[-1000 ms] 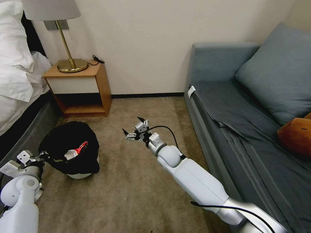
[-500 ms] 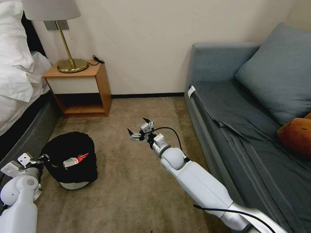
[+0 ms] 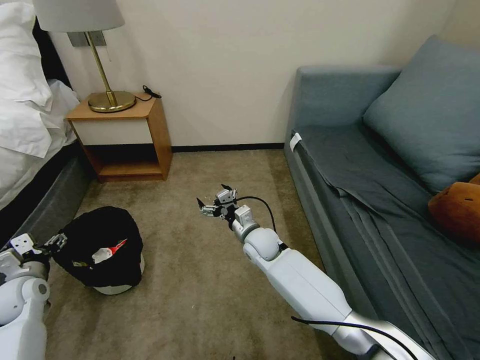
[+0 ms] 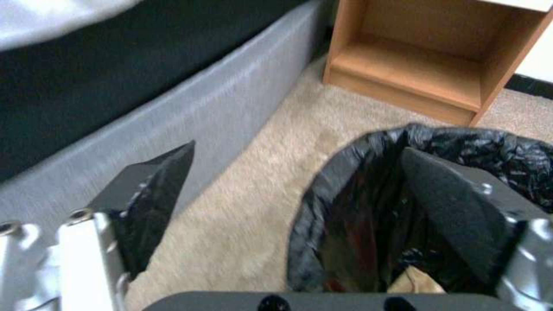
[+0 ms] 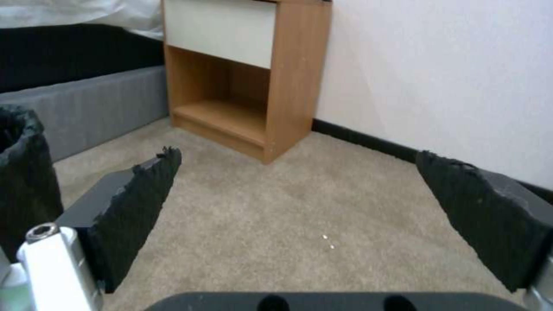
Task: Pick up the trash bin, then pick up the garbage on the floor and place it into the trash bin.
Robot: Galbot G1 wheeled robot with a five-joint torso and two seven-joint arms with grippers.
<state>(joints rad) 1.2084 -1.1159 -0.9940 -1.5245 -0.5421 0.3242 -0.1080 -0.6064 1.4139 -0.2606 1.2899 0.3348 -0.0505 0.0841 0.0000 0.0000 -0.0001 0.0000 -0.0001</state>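
A: Report surroundings, largest item first.

B: A grey-blue sofa (image 3: 380, 200) runs along the right side of the carpet (image 3: 200, 300), with a matching cushion (image 3: 430, 115) leaning on its back and a brown soft item (image 3: 457, 207) at the far right edge. A bed (image 3: 30, 150) with white bedding borders the left side; its grey base (image 4: 190, 108) lies just beside the trash bin (image 3: 97, 247). A wooden nightstand (image 3: 125, 140) stands against the wall between bed and sofa, carrying a brass lamp (image 3: 100, 65).

A: Obstructions?

B: The carpet between the trash bin and the sofa lies open. The right arm extends over it.

A: Container status.

B: The trash bin sits on the carpet at the lower left of the head view, near the bed base and in front of the nightstand. Its black bag liner (image 4: 461, 147) is draped over the rim, and the whitish base (image 3: 117, 287) shows underneath. Inside, a red-and-white wrapper (image 3: 107, 251) is visible from the head view; a piece of brown paper (image 4: 414, 283) shows from the left wrist view.

A: Pincer states.

B: The left pincer (image 3: 55, 241) is at the bin's rim. In the left wrist view one finger (image 4: 455, 216) is inside the liner and the other is outside over the carpet; the jaws stand spread and do not press the rim. The right pincer (image 3: 214, 205) hangs above the carpet mid-room, well apart from the bin, jaws spread with nothing between them.
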